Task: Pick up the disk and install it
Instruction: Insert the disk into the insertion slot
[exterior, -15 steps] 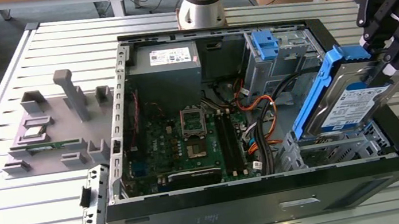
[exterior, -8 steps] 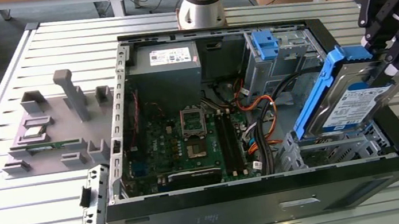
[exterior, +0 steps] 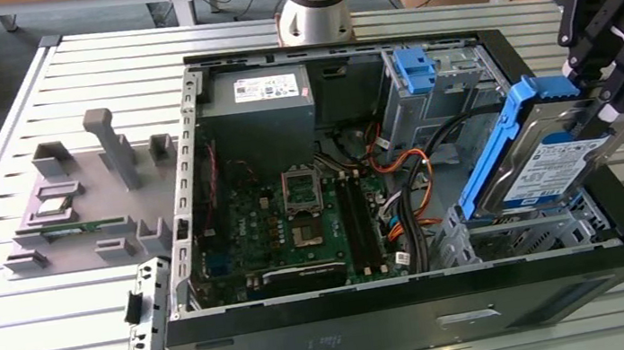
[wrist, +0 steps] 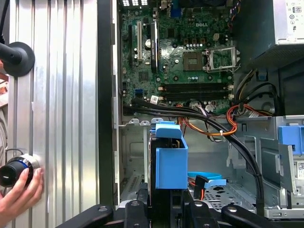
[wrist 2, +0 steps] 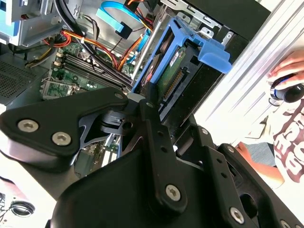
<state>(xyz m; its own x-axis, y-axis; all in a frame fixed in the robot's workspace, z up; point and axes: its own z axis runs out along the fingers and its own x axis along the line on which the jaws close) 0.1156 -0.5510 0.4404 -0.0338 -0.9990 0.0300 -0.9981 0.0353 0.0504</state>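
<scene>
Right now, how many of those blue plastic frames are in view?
2. One blue frame surrounds the disk, held by the gripper over the computer case; the other blue frame sits in the case's metal bay. Others may be hidden.

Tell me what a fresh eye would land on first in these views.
First, the disk, silver in blue rails, held tilted by the gripper over the open computer case at the exterior view's right. Next, in the first wrist view, a person's hand touches a black round knob on the slatted table beside the case.
</scene>
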